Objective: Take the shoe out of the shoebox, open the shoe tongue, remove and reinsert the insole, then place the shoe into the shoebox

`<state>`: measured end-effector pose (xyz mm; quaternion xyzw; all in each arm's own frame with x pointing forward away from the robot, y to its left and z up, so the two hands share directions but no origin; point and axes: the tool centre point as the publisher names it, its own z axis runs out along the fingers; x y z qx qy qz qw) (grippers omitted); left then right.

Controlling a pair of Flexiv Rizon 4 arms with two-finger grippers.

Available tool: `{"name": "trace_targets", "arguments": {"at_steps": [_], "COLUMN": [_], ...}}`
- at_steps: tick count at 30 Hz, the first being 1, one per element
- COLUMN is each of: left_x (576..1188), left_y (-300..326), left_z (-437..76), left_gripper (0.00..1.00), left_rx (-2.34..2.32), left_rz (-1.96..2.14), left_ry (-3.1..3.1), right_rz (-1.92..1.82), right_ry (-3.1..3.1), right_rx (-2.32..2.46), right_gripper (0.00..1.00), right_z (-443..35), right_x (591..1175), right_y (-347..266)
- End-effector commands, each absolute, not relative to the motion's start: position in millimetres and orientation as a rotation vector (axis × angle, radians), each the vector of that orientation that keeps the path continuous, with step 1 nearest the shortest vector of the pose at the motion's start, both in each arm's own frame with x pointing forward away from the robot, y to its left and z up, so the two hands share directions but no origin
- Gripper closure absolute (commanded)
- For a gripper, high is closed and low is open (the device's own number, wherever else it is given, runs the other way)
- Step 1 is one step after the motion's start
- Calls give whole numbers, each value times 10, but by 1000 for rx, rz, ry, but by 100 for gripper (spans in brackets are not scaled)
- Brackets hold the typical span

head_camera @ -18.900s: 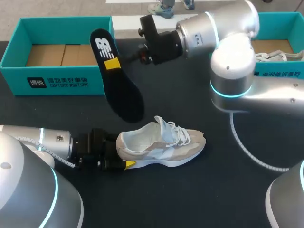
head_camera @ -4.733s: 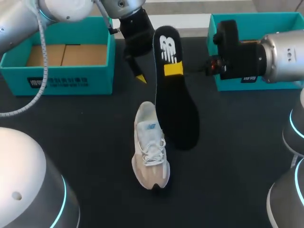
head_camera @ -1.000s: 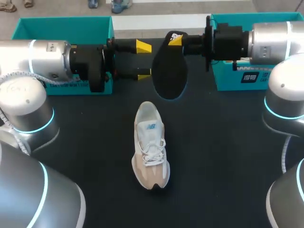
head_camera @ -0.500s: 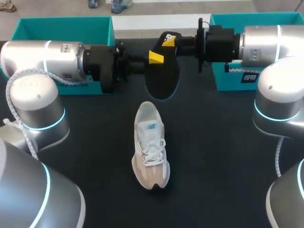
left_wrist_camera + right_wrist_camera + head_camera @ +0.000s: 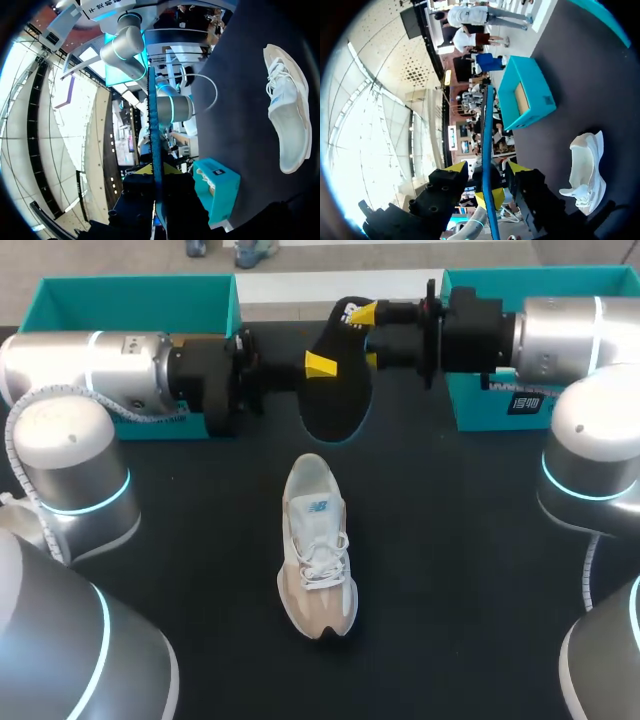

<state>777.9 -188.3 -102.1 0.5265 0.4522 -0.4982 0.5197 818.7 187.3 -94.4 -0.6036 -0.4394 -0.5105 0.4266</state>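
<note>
Insole (image 5: 335,400) hangs in the air, just past the heel of the shoe (image 5: 318,560) upright on the counter (image 5: 480,540). Left hand (image 5: 318,363) pinches it tight; right hand (image 5: 370,335) stands wide, fingers straddling it.

The insole (image 5: 335,390) is black with a white logo, and its edge looks blue in the wrist views. The shoe (image 5: 318,545) is white with beige side panels and a small blue mark on the tongue. The left shoebox (image 5: 135,290) is teal outside and cardboard brown inside. The right shoebox (image 5: 490,280) is teal with a black label printed in white. The counter (image 5: 450,570) is black. The left hand (image 5: 318,365) and right hand (image 5: 368,335) are black with yellow fingertips. The left arm (image 5: 90,365) and right arm (image 5: 575,335) are silver with glowing cyan rings.
</note>
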Motion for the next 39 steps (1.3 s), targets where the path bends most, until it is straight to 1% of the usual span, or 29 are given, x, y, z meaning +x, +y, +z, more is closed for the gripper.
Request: {"name": "trace_targets", "arguments": {"at_steps": [1, 4, 19, 21, 28, 33, 39], "left_x": [7711, 7722, 7787, 7806, 7863, 7869, 7869], "left_y": [-1648, -1559, -1461, -1432, -1350, -1324, -1331], "left_z": [-988, -974, -988, -1000, -1020, -1013, -1001], "left_gripper": [100, 100, 100, 100, 100, 100, 100], "left_rx": [1276, 1274, 1236, 1225, 1216, 1220, 1239], "left_rz": [-1186, -1181, -1154, -1150, -1123, -1118, -1098], "left_ry": [1099, 1108, 1138, 1145, 1154, 1156, 1163], "right_rz": [-1261, -1238, -1238, -1263, -1280, -1238, -1224], "right_ry": [-1174, -1260, -1260, -1283, -1337, -1343, -1321], "right_rx": [-1395, -1337, -1337, -1274, -1306, -1314, -1320], "right_gripper": [0, 0, 0, 0, 0, 0, 0], "right_z": [-998, -972, -972, -1011, -1087, -1088, -1098], "right_x": [7926, 7809, 7809, 7765, 7687, 7644, 7640], "right_y": [1484, 1365, 1365, 1192, 524, 307, 279]}}
